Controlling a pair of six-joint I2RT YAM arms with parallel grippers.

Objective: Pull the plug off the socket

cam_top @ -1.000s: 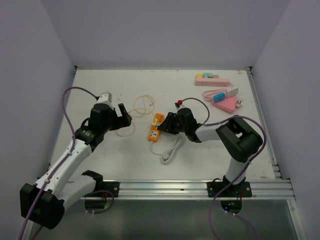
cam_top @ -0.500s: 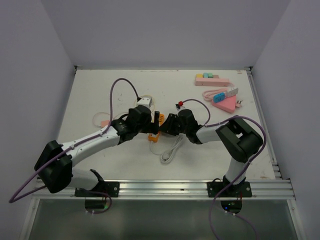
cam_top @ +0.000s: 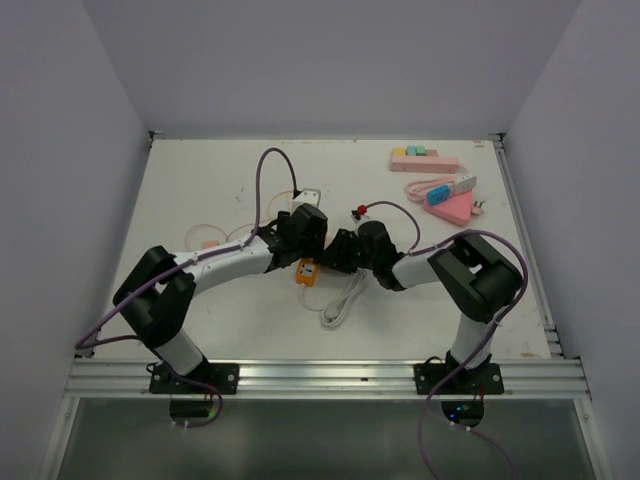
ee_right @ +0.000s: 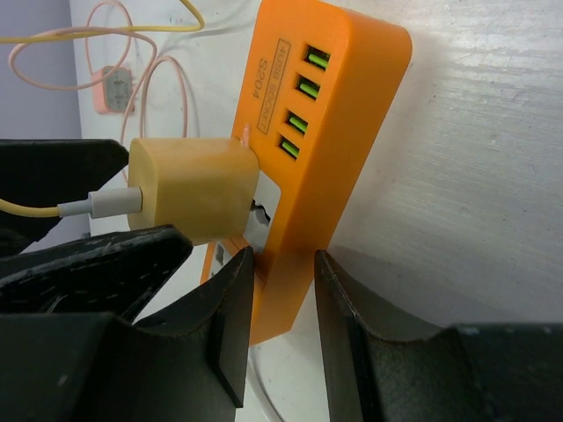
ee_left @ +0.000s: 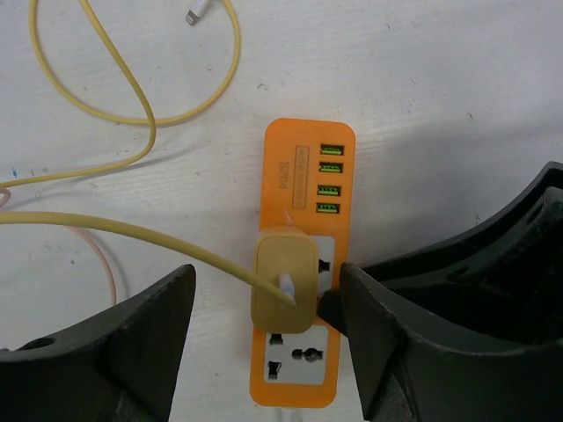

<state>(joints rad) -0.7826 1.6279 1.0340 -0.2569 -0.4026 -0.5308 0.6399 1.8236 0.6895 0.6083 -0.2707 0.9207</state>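
Observation:
An orange power strip (cam_top: 307,270) with green USB ports lies flat mid-table. It also shows in the left wrist view (ee_left: 308,176) and the right wrist view (ee_right: 343,105). A yellow plug (ee_left: 286,277) with a yellow cable (ee_left: 132,114) sits in its socket and also shows in the right wrist view (ee_right: 189,189). My left gripper (ee_left: 266,290) is open and straddles the plug, with one finger on each side and not touching it. My right gripper (ee_right: 283,272) is shut on the strip's long edge next to the plug. In the top view the left gripper (cam_top: 312,245) and the right gripper (cam_top: 332,262) meet over the strip.
The strip's white cord (cam_top: 345,300) trails toward the near edge. A pink cable with a small pink adapter (cam_top: 208,243) lies at the left. Pink blocks (cam_top: 425,160), a blue piece (cam_top: 438,192) and a pink triangle (cam_top: 452,210) sit at the back right.
My left arm has swung right from the table's left side to over the power strip, its open fingers now around the plug. The right gripper has stayed on the strip.

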